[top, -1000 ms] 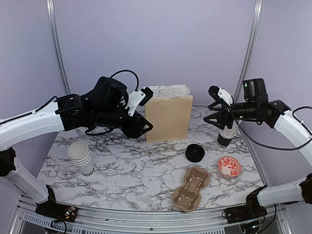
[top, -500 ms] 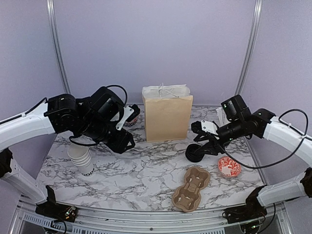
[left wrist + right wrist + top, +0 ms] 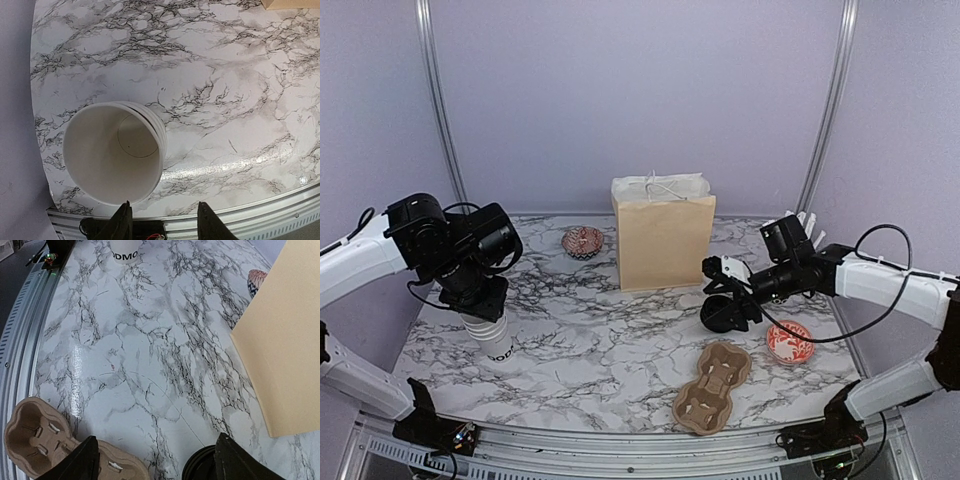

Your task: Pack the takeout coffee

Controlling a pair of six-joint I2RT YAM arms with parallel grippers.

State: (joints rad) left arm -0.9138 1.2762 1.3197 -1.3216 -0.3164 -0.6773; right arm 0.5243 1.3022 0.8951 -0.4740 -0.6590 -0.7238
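a stack of white cups (image 3: pixel 115 150) stood upright on the left side of the marble tabletop (image 3: pixel 600 340), black lettering near the base, mouths open and no lid on. the left pincer (image 3: pixel 164 212) hung straight over the stack, pointing down. its fingers (image 3: pixel 123 222) were set moderately apart, with nothing between them; their tips sat just past the near rim of the top cup, and whether they touched it could not be told.

the black lids (image 3: pixel 720 315) lay in a low stack right of centre, well apart from the cups. the right pincer (image 3: pixel 156 450) was low over them, spread wide, one finger above the stack and not closed on it.

a brown paper bag (image 3: pixel 665 245) stood upright at the far middle, just beyond the lids. a pulp cup carrier (image 3: pixel 712 388) lay flat near the front edge, its cup wells bare. one red-patterned bowl (image 3: pixel 583 240) sat at the far side, left of the bag; another bowl (image 3: pixel 790 342) sat right of the lids and near the carrier.
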